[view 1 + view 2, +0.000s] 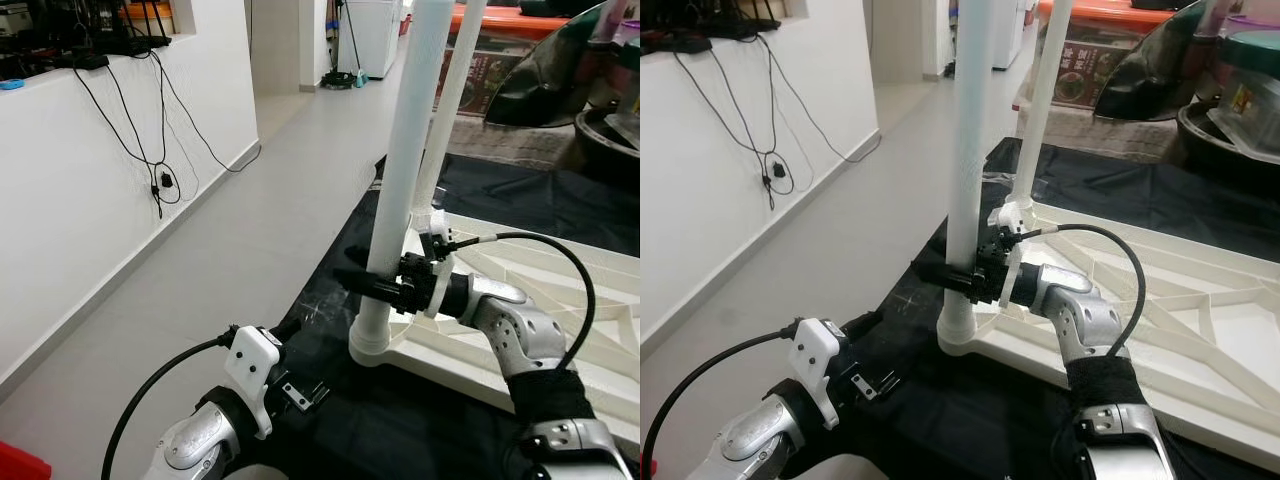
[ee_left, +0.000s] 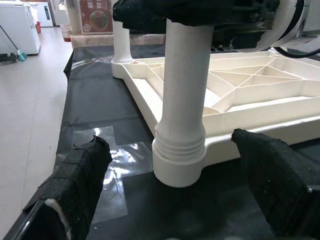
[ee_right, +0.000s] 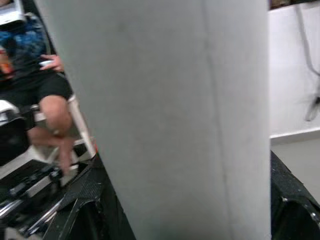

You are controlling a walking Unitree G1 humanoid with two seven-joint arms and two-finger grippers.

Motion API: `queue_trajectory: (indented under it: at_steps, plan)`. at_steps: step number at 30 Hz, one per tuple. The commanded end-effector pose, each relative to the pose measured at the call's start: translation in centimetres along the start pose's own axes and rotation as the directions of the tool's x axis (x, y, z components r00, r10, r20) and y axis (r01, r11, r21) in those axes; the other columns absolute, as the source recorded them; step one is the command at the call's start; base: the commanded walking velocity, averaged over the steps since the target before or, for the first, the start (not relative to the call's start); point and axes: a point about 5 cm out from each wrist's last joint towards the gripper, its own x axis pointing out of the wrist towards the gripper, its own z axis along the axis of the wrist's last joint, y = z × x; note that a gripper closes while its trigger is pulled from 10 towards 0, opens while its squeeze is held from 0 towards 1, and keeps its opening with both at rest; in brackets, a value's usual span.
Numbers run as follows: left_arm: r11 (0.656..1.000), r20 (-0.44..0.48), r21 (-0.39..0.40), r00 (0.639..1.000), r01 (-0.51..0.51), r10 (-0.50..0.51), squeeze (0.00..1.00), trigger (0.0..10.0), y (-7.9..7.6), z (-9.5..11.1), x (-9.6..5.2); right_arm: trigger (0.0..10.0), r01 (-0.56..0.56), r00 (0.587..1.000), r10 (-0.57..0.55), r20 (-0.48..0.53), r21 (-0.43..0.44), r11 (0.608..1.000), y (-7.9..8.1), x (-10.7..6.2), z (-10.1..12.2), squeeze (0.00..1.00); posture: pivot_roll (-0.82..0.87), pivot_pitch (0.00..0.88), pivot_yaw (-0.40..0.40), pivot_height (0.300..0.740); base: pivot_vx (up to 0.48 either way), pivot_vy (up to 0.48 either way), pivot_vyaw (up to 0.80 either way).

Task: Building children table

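Observation:
A white plastic table top [image 1: 560, 300] lies upside down on a black mat [image 1: 400, 430], its ribbed underside up. Two white legs stand upright in its corner sockets: the near leg [image 1: 405, 170] and the far leg [image 1: 452, 90]. My right gripper [image 1: 372, 285] is shut on the near leg a little above its threaded base [image 2: 178, 150]. My left gripper [image 2: 170, 142] is low over the mat and open, its black fingers [image 2: 75, 175] spread on either side of that base and short of touching it.
A white wall with hanging cables [image 1: 160, 180] runs along the left beside grey floor. Dark pots [image 1: 600, 130] and a red-lidded box [image 1: 1110, 50] stand behind the table top. A seated person [image 3: 50, 100] is beyond the leg. A red object [image 1: 15, 465] sits at bottom left.

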Motion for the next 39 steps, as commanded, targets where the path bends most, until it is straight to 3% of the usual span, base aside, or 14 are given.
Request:
queue_trajectory:
  at_steps: [1, 3, 4, 10, 15, 17, 19, 22, 24, 25, 31, 36, 37, 39]
  plan:
    - [1.0, -0.013, 0.01, 1.0, -0.009, 0.009, 0.0, 10.0, 0.0, -0.2, -0.2, 5.3, -0.122, 0.99, 0.119, -0.078, -0.031, 0.992, 0.6, 1.6, -0.8, 0.0, 0.15, 0.037, -0.018, 0.74, 0.0, 0.0, 0.0]
    - [1.0, -0.013, 0.01, 1.0, -0.009, 0.009, 0.0, 10.0, 0.0, -0.2, -0.2, 5.3, -0.122, 0.99, 0.119, -0.078, -0.031, 0.992, 0.6, 1.6, -0.8, 0.0, 0.15, 0.037, -0.018, 0.74, 0.0, 0.0, 0.0]
    - [1.0, -0.013, 0.011, 1.0, -0.009, 0.009, 0.0, 10.0, 0.0, -0.2, -0.3, 0.0, -0.143, 0.983, 0.137, -0.125, -0.039, 0.989, 0.8, 1.9, -1.4, 0.0, 0.15, 0.038, -0.016, 0.74, 0.0, 0.0, 0.0]
    - [1.0, -0.013, 0.011, 1.0, -0.005, 0.005, 0.0, 10.0, 0.0, -0.2, -0.2, 0.0, -0.051, 0.993, 0.038, -0.111, -0.117, 0.992, 0.5, 2.7, -2.2, 0.0, 0.15, 0.039, -0.015, 0.74, 0.0, 0.0, 0.0]
    - [1.0, -0.012, 0.011, 1.0, -0.005, 0.005, 0.0, 10.0, 0.0, -0.2, -0.1, 0.0, 0.326, 0.944, -0.33, -0.016, -0.111, 0.939, -2.0, 2.9, -1.6, 0.0, 0.14, 0.039, -0.015, 0.74, 0.0, 0.0, 0.0]
    - [1.0, -0.012, 0.009, 1.0, -0.004, 0.004, 0.0, 10.0, -0.1, -0.3, -0.1, 0.0, 0.627, 0.778, -0.628, 0.014, -0.068, 0.776, -3.9, 1.9, -1.8, 0.0, 0.13, 0.037, -0.01, 0.74, 0.0, 0.0, 0.0]
    - [1.0, -0.012, 0.008, 1.0, -0.004, 0.004, 0.0, 10.0, -0.1, -0.3, -0.1, 0.0, 0.689, 0.725, -0.689, 0.014, -0.055, 0.723, -4.3, 1.5, -2.0, 0.0, 0.13, 0.037, -0.01, 0.74, 0.0, 0.0, 0.0]
    - [1.0, -0.013, 0.007, 1.0, 0.001, -0.001, 0.0, 10.0, 0.0, -0.3, 0.0, 0.0, 0.934, 0.356, -0.935, 0.013, -0.044, 0.355, -5.0, -1.4, -3.3, 0.0, 0.13, 0.039, -0.005, 0.74, 0.0, 0.0, 0.0]
    - [1.0, -0.013, 0.007, 1.0, 0.001, -0.001, 0.0, 10.0, 0.0, -0.3, 0.0, 0.0, 0.934, 0.356, -0.935, 0.013, -0.044, 0.355, -5.0, -1.4, -3.3, 0.0, 0.13, 0.039, -0.005, 0.74, 0.0, 0.0, 0.0]
    - [1.0, -0.014, 0.008, 1.0, 0.002, -0.002, 0.0, 10.0, 0.0, -0.3, 0.0, 0.0, 0.998, 0.059, -0.998, 0.033, 0.029, 0.06, -3.0, -2.3, -4.2, 0.0, 0.13, 0.042, -0.009, 0.74, 0.0, 0.0, 0.0]
    - [1.0, -0.014, 0.007, 1.0, 0.0, 0.0, 0.0, 10.0, 0.0, -0.3, 0.0, 0.0, 0.987, -0.114, -0.993, 0.03, 0.118, -0.11, -0.6, -1.7, -4.6, 0.0, 0.13, 0.044, -0.009, 0.74, 0.0, 0.0, 0.0]
    - [1.0, -0.015, 0.005, 1.0, -0.002, 0.002, 0.0, 10.0, -0.1, -0.3, -0.1, 0.0, 0.975, -0.084, -0.996, 0.01, 0.208, -0.08, 0.3, 0.8, -4.8, 0.0, 0.14, 0.045, -0.01, 0.74, 0.0, 0.0, 0.0]
    - [1.0, -0.016, 0.005, 1.0, -0.003, 0.003, 0.0, 10.0, -0.1, -0.3, -0.1, 10.0, 0.976, -0.019, -1.0, 0.01, 0.217, -0.016, 0.3, 2.1, -4.8, 0.0, 0.14, 0.046, -0.012, 0.74, 0.0, 0.0, 0.0]
    - [1.0, -0.016, 0.005, 1.0, -0.004, 0.004, 0.0, 10.0, -0.1, -0.3, -0.1, 10.0, 0.976, 0.026, -1.0, 0.011, 0.216, 0.027, 0.3, 2.9, -4.8, 0.0, 0.14, 0.046, -0.012, 0.74, 0.0, 0.0, 0.0]
